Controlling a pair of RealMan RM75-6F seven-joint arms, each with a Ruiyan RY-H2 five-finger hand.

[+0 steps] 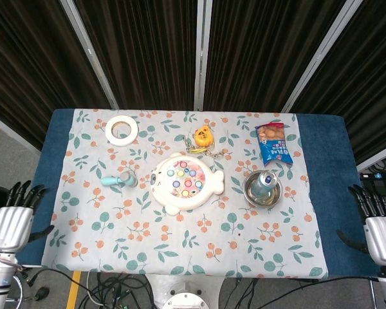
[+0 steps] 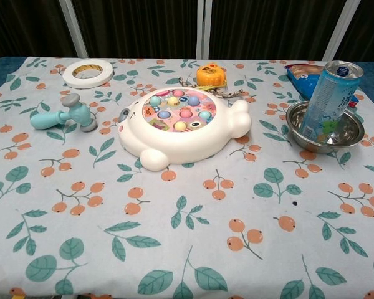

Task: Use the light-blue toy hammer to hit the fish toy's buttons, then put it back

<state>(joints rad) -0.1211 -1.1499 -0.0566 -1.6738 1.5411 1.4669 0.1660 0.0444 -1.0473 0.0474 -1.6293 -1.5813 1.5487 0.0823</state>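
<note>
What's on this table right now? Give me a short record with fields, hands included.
hammer: light-blue toy hammer lying on the cloth, left of the fish, untouched
fish toy: mid-table, buttons up
left hand: at the table's left edge, holding nothing
right hand: at the right edge, holding nothing
others: tape roll, can in bowl, snack bag
</note>
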